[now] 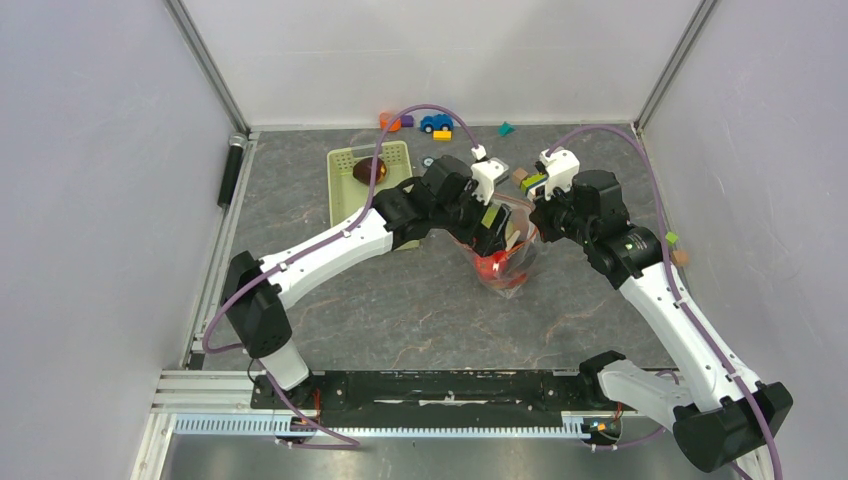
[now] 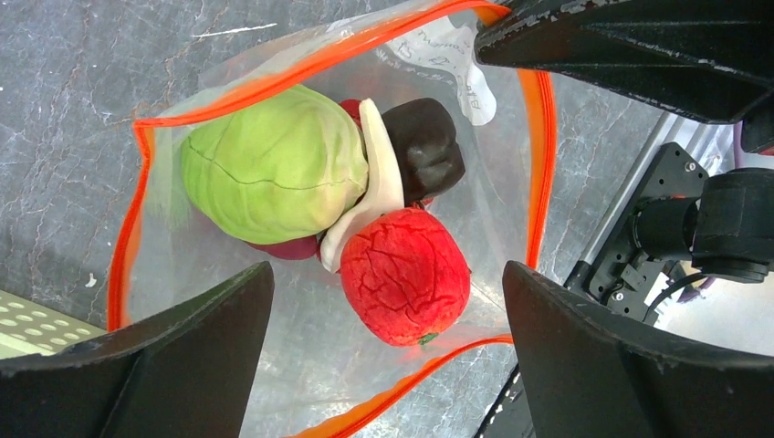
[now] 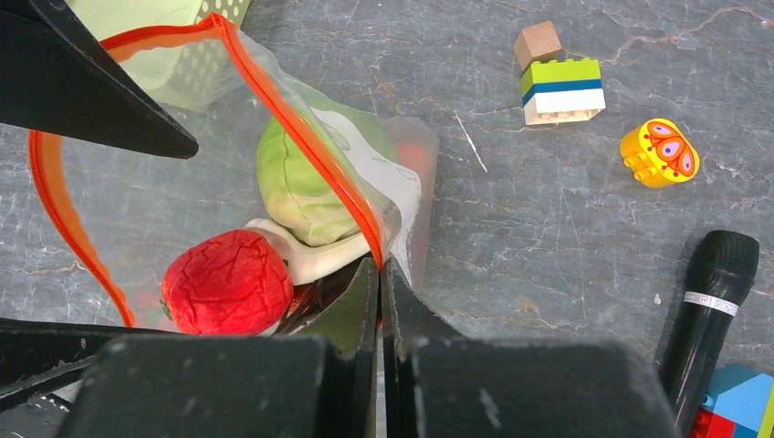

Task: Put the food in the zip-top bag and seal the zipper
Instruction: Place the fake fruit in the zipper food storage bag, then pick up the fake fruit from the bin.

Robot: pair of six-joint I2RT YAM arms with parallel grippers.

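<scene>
The zip-top bag [image 1: 507, 268] stands open mid-table. In the left wrist view I look straight down into it: a green cabbage [image 2: 274, 169], a dark purple piece [image 2: 429, 146], a white piece [image 2: 381, 182] and a red-orange fruit [image 2: 406, 274] lie inside. The orange zipper [image 2: 540, 164] rings the mouth. My left gripper [image 2: 388, 360] is open and empty above the mouth; it also shows in the top view [image 1: 492, 230]. My right gripper [image 3: 379, 265] is shut on the bag's zipper edge [image 3: 301, 137] and holds it up. The cabbage [image 3: 301, 187] and the fruit [image 3: 228, 283] show there too.
A pale green basket [image 1: 352, 205] holding a brown thing stands left of the bag. Toy blocks [image 3: 561, 89], a brown cube [image 3: 537, 43] and a yellow block [image 3: 659, 152] lie right of it, beside a black cylinder [image 3: 716, 301]. More toys [image 1: 435, 123] sit at the back wall.
</scene>
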